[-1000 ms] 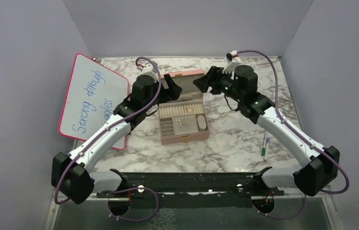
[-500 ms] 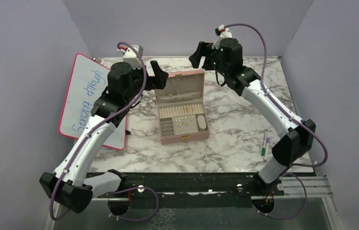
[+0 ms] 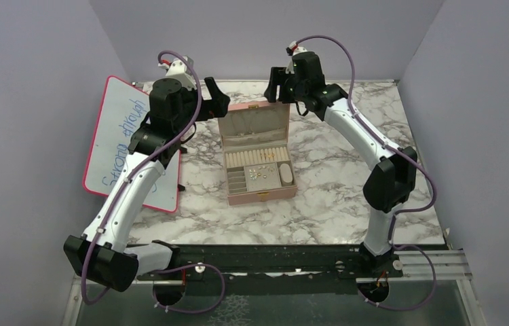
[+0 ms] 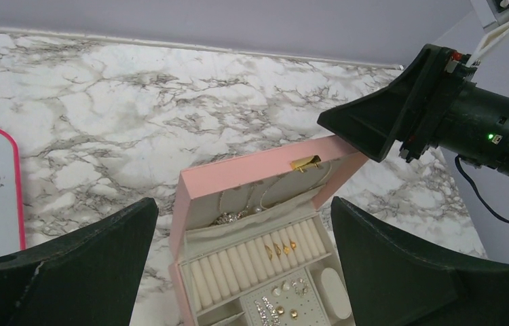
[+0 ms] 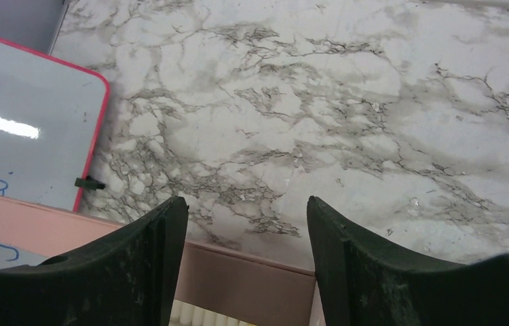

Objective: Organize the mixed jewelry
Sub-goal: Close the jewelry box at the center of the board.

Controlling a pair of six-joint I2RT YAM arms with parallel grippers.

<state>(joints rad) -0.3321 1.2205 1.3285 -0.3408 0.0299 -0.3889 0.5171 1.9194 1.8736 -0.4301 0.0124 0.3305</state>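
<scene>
The left arm has just moved back, away from the pink square box (image 3: pixel 260 198), and the right one has come down to the top edge of the lid. The left pincer (image 3: pixel 216 96) and the right pincer (image 3: pixel 277 87) are wide open and hold nothing. The box's open lid (image 3: pixel 255 125) stands between them. The small gold and silver jewelry (image 3: pixel 263 171) lies in the box's little trays, below both pincers. I think the sorting is done, or nearly done
</scene>
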